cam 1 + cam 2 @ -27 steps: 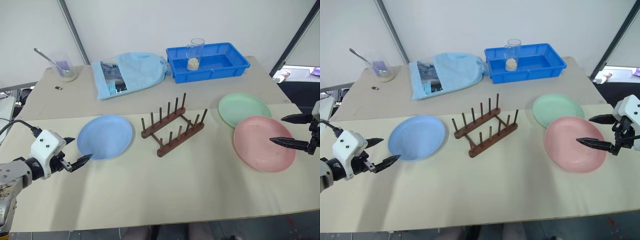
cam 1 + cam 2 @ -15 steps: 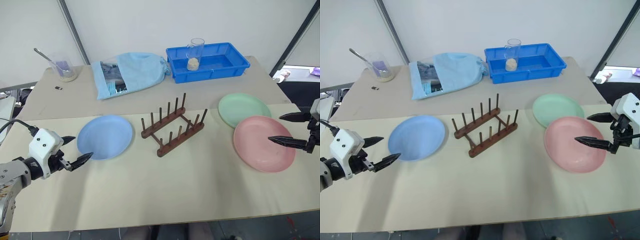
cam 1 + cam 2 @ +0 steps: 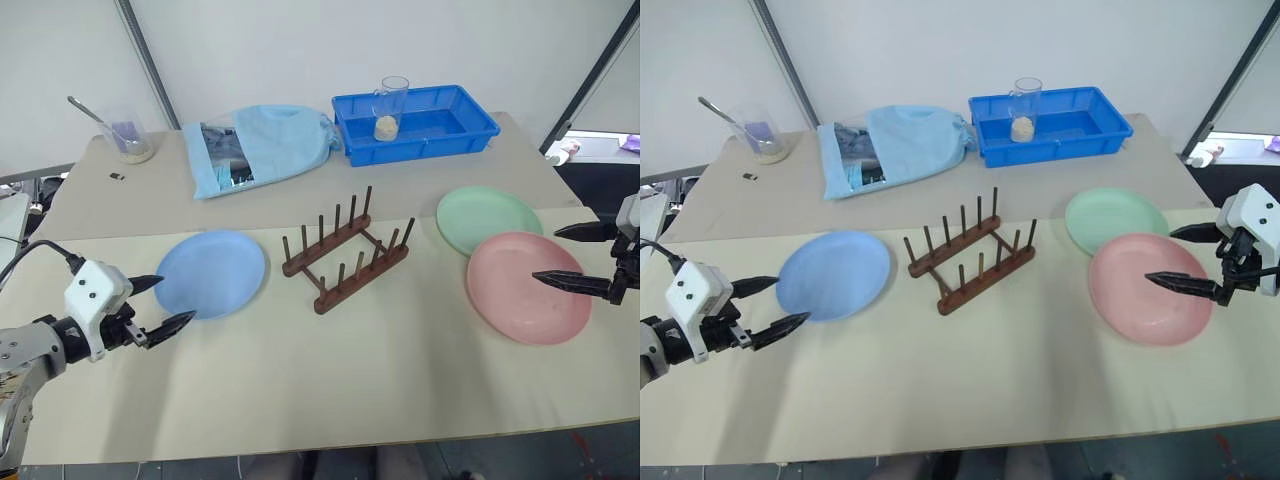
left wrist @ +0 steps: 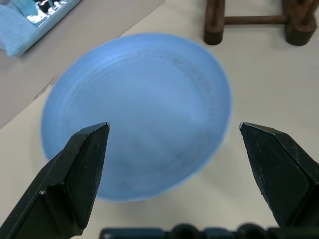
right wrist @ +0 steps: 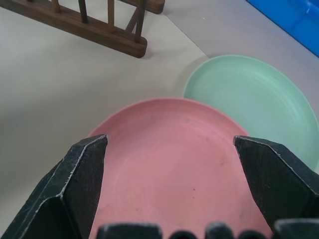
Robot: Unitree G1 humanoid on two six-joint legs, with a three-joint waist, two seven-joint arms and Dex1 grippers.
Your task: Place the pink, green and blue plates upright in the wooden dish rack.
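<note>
The blue plate (image 3: 212,272) lies flat on the table's left side. My left gripper (image 3: 172,300) hovers open at its near left rim, and the left wrist view has the blue plate (image 4: 139,99) between the spread fingers. In the middle stands the wooden dish rack (image 3: 345,250) with nothing in it. The pink plate (image 3: 525,287) lies flat at the right and overlaps the edge of the green plate (image 3: 487,218) behind it. Over the pink plate's right edge my right gripper (image 3: 548,254) stands open, holding nothing. The right wrist view looks down on the pink plate (image 5: 169,164) and the green plate (image 5: 249,99).
At the back, a deep blue tray (image 3: 455,125) holds a glass cup (image 3: 389,108). Left of it lies a light blue cloth bag (image 3: 262,148). A beaker with a spoon (image 3: 128,133) is at the far back left. The table's front edge runs well in front of both grippers.
My left gripper has edged a little to the right, toward the blue plate. The right gripper has barely shifted. The plates and the rack have not moved.
</note>
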